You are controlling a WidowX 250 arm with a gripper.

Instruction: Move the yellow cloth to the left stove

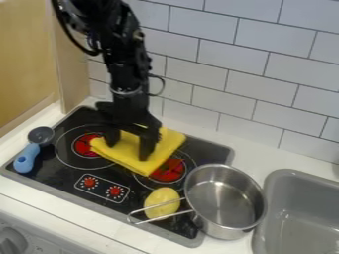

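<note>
The gripper (pixel 126 150) hangs down over the yellow cloth (pixel 163 151), its two fingers spread well apart and their tips at the cloth's upper surface. Folded into a thick pad, the cloth lies across the middle of the black stove (pixel 66 171). It overlaps the right edge of the left red burner (pixel 86 144) and the upper left part of the right red burner (pixel 169 170). Whether the fingertips press into the fabric, I cannot tell.
A metal pot (pixel 225 201) stands at the stove's right edge, its handle beside a yellow potato-like object (pixel 161 202). A blue-handled scoop (pixel 28 158) lies at the stove's left. The grey sink (pixel 301 213) is at the right; a tiled wall (pixel 232 89) rises behind.
</note>
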